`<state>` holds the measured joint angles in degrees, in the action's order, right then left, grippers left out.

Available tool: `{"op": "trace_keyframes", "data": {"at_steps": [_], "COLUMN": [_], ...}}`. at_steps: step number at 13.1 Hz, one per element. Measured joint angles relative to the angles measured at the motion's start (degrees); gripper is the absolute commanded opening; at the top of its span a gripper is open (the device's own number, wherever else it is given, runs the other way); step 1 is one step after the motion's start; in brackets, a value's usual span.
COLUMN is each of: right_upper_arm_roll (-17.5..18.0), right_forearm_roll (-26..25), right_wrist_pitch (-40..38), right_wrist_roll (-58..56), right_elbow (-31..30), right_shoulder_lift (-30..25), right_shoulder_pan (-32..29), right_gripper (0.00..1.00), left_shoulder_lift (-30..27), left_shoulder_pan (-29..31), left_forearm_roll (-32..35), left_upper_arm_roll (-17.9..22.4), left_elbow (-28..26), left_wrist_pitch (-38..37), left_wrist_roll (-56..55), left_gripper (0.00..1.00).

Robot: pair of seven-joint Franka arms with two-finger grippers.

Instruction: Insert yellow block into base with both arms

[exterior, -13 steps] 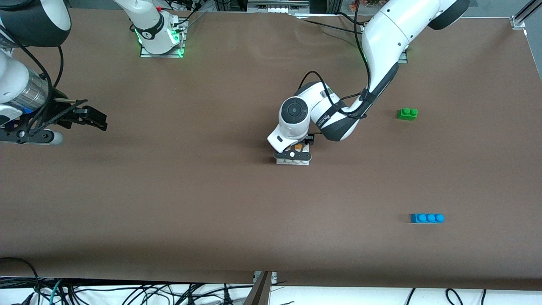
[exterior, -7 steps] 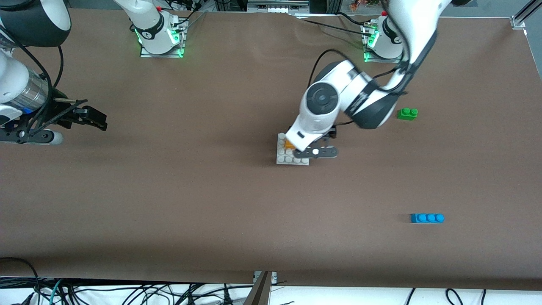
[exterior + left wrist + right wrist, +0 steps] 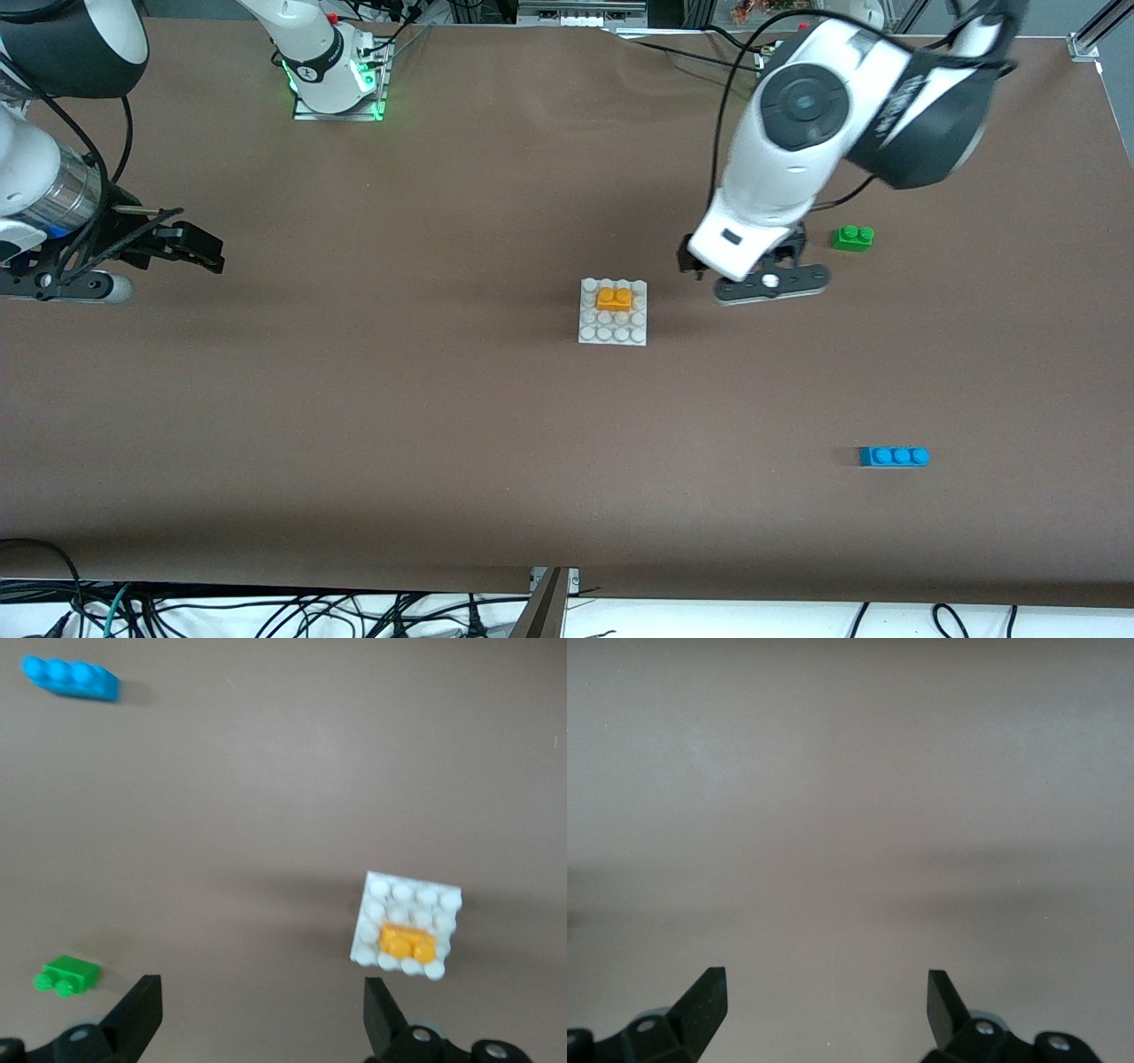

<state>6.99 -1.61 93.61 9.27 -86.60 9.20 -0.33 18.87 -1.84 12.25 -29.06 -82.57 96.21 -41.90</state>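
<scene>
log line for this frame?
yellow block: seated on base | left gripper: open, empty, over bare table | right gripper: open, waiting

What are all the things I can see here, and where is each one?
yellow block: one, orange-yellow, on the base.
base: one, white, mid-table.
green brick: one, green, toward the left arm's end, farther from the front camera than the blue brick.
blue brick: one, blue, same end, nearest the front camera.
table: one, brown.
left gripper: one, black, open, in the air between base and green brick.
right gripper: one, black, open, waiting over the right arm's end.
</scene>
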Motion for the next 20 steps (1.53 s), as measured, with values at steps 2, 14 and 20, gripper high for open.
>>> {"op": "trace_keyframes", "data": {"at_steps": [2, 14, 20], "right_upper_arm_roll": [0.0, 0.0, 0.0], "right_forearm_roll": [0.0, 0.0, 0.0], "right_wrist_pitch": [0.0, 0.0, -0.1], "right_wrist_roll": [0.0, 0.0, 0.0], "right_elbow": [0.0, 0.0, 0.0], "right_shoulder_lift": [0.0, 0.0, 0.0], "right_shoulder_pan": [0.0, 0.0, 0.0], "right_gripper": [1.00, 1.00, 1.00], "left_shoulder_lift": [-0.5, -15.6, -22.0], "left_shoulder_pan": [5.0, 1.0, -0.3], "left_forearm_roll": [0.0, -9.3, -10.2], "left_upper_arm_roll": [0.3, 25.6, 27.3], "left_elbow": [2.5, -13.7, -21.9], "left_wrist_pitch": [-0.4, 2.8, 6.7], "left_wrist_roll": [2.3, 35.4, 37.1], "left_gripper": [1.00, 1.00, 1.00]}}
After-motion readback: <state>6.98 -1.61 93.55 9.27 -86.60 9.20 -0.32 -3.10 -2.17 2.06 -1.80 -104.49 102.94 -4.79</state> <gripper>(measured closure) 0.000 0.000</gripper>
